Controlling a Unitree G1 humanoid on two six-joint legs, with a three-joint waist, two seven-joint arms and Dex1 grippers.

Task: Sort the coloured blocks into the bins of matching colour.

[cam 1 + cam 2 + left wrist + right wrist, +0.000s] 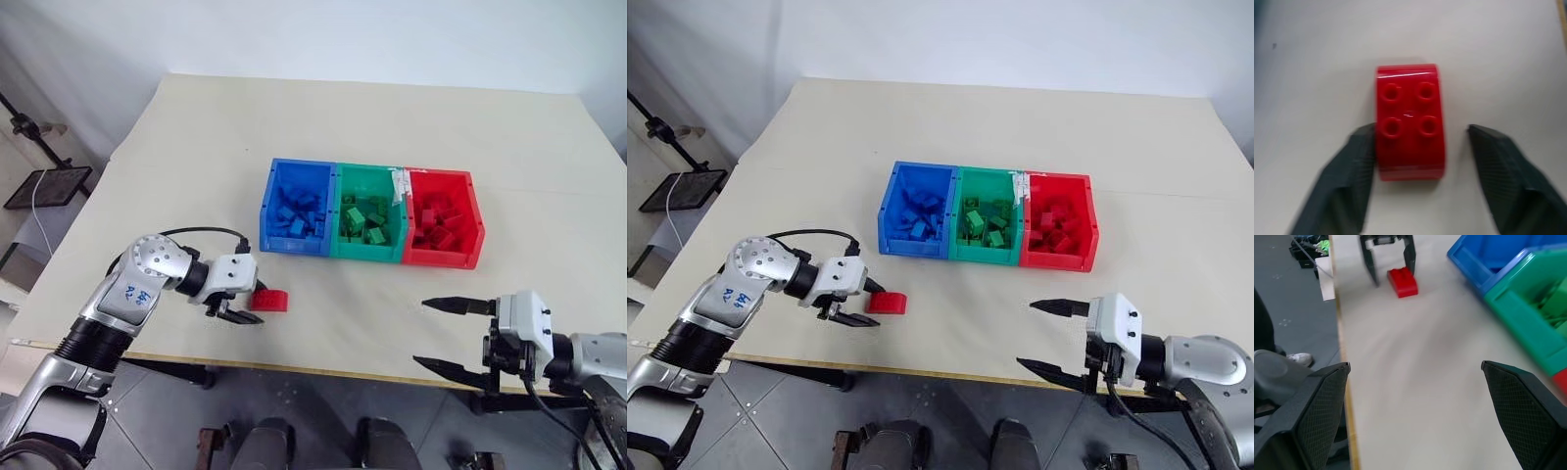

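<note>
I see a pale worktop (196,147) with three joined bins (370,211), blue, green and red, each with blocks inside. My left tool (238,305) sits around a red block (1409,122) near the front edge; one finger (1354,166) seems to touch it, the other stands apart. My right tool (453,336) is spread wide, holding nothing.

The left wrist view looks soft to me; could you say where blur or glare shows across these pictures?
Left wrist view: the red block is slightly soft, with glare along its top edge. Right wrist view: the table smears with blur. Head views: even light, sharp bins.
</note>
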